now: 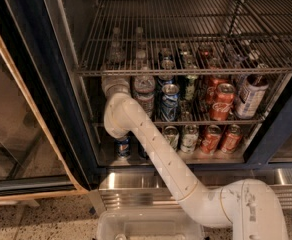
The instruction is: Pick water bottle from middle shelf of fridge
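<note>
- Arm first: the white arm rises from the base and bends into the left side of the fridge. The gripper sits at the level of the middle shelf, tucked just under the front rail of the upper rack.
- Whether the gripper is apart, together or already clamped on something, I cannot tell; the wrist and that rail hide its working end.
- The water bottle stands upright near the left end of the middle shelf. It is just beside the gripper on one side and close to a blue soda can on the other. More clear bottles stand behind it, seen through the upper rack.
- My read is that this is the lining-up for the grasp, not yet a lift.
- To do it well, the gripper should centre on the bottle's ribbed body below the cap, square to it and clear of the neighbouring can.
- The clamp wants to be firm but gentle, since thin clear plastic will likely buckle or slip if pinched hard.
- Headroom looks tight, so the bottle is better drawn straight out toward the door, level with the shelf, than raised into the rack above.
- A sideways sweep risks knocking the blue can into the red cola can beyond.
</note>
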